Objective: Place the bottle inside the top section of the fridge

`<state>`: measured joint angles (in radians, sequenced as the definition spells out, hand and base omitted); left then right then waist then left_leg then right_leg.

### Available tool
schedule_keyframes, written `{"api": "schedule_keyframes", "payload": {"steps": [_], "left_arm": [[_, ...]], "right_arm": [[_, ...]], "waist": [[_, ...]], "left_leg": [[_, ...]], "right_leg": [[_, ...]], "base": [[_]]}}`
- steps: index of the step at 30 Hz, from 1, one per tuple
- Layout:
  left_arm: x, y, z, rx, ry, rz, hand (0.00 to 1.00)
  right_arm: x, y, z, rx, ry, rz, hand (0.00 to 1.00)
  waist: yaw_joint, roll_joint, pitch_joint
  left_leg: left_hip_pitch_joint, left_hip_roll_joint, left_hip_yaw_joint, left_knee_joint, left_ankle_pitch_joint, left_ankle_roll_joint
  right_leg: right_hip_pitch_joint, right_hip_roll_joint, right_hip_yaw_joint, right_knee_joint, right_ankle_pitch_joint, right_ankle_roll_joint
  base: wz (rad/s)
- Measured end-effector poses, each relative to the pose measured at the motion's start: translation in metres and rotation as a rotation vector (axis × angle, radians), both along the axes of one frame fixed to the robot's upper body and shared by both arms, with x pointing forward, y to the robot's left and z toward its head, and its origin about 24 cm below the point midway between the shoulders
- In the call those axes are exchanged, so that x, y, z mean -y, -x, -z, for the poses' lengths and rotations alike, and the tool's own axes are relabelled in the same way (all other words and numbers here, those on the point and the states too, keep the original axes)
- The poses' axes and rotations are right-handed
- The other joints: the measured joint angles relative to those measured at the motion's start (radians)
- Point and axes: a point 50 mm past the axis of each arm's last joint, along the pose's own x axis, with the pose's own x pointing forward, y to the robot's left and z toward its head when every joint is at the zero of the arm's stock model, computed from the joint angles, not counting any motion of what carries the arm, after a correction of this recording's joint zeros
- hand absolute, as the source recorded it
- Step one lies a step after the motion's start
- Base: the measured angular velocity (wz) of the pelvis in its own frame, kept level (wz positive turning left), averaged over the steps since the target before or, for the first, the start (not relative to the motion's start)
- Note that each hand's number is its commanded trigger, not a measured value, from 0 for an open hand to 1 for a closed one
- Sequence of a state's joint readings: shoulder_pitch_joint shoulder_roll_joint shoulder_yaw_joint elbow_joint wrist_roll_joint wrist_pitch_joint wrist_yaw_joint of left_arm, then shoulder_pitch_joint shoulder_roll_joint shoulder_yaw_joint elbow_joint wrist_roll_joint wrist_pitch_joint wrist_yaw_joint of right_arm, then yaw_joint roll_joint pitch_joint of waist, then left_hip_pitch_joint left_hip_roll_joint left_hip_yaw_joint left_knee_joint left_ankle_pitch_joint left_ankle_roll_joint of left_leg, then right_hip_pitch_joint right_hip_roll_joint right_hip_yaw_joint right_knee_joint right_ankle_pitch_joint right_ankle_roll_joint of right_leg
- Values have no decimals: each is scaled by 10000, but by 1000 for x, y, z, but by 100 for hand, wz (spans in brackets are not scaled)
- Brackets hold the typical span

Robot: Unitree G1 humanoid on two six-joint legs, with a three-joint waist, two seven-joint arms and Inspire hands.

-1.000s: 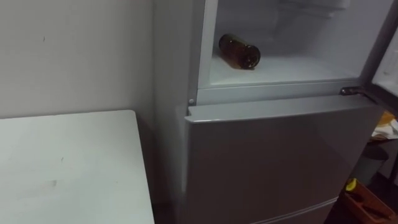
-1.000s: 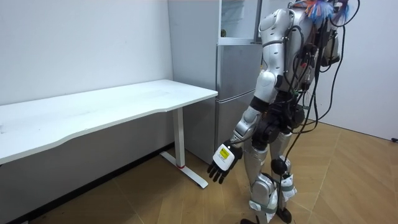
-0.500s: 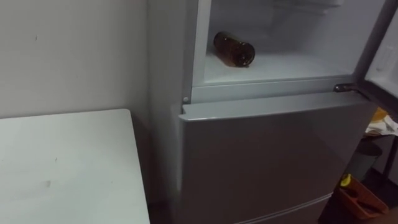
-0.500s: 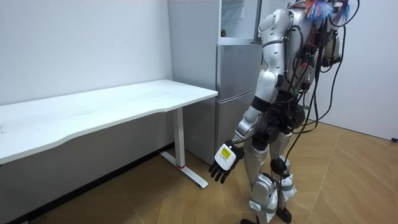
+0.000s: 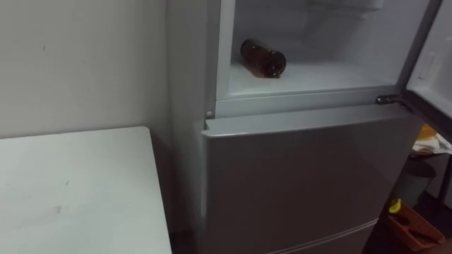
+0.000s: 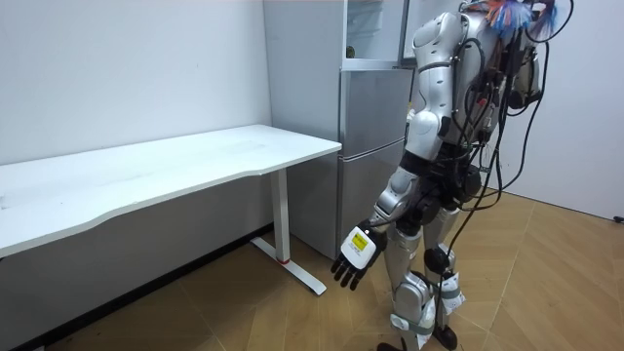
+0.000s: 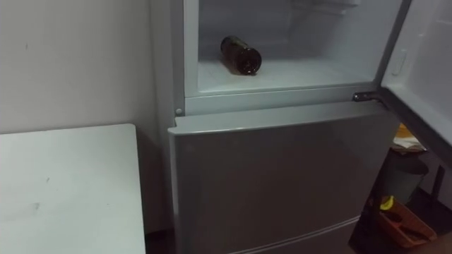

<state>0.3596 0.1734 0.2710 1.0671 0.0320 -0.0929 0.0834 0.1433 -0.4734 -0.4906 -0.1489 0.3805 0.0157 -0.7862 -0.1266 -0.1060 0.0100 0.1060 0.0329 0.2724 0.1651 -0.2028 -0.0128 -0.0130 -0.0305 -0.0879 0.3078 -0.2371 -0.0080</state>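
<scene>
Bottle [image 5: 263,58] and hand are well apart. My left hand [image 6: 353,261] hangs low beside my thigh in the room view, fingers loose and slightly spread, holding nothing. Under it is a floor [image 6: 546,283] of pale wooden boards. I stand upright, close to the fridge [image 5: 304,183] and facing it.

To my left a white table [image 5: 70,190] runs along the wall [image 5: 78,63]. Its top is bare apart from a few faint marks, and its near corner ends just beside the fridge's grey side. The wall is plain and light.

The fridge's lower door is closed, a flat grey front. Above it the upper compartment stands open, with its door [image 5: 431,70] swung out to my right. The bottle lies on its side on the white shelf [image 5: 318,74] inside — dark brown, set at a slant near the left wall of the compartment, one round end turned towards me.

Low on my right, past the fridge, an orange box [image 5: 413,229] sits on the floor.
</scene>
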Motion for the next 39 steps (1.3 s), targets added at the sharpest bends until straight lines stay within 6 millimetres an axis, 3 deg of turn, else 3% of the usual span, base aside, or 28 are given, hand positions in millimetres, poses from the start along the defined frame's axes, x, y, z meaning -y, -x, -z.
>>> {"api": "schedule_keyframes", "payload": {"steps": [4, 24, 29, 35, 39], "left_arm": [[0, 1, 0, -71, 19, -25, 0], [1, -3, 1, -2, 42, -2, 0], [3, -3, 2, -57, 103, 113, 0], [6, -13, 4, 60, 260, 447, 0], [6, -23, 4, 295, 227, 518, 0]], "right_arm": [[-3, -1, -4, 155, 119, -191, 0], [-4, -2, -5, 112, 160, -426, 0], [-9, -6, -1, -57, 126, -817, 0], [-15, -7, 1, -275, 146, -1539, 0], [-30, -10, -18, 470, 749, -2651, 0]], "waist": [[-1, 108, -16], [6, 115, -24], [14, 67, -57], [308, 69, -60], [532, 59, -83]], "left_leg": [[-2, 0, -1, 4, 2, -1], [-64, 10, -5, 89, 3, -1], [-69, 21, -2, 143, 4, -1], [-88, 64, 8, 221, 2, -1], [-92, 138, -7, 222, -17, -35]], "right_leg": [[0, -2, -4, 1, 7, -9], [-36, -5, -6, 15, 13, -19], [-36, -1, 3, 19, 32, -42], [-45, 34, 49, 14, 114, -68], [-46, 105, 48, -7, 183, -129]], "base": [[0], [0], [-1], [-3], [-1]]}}
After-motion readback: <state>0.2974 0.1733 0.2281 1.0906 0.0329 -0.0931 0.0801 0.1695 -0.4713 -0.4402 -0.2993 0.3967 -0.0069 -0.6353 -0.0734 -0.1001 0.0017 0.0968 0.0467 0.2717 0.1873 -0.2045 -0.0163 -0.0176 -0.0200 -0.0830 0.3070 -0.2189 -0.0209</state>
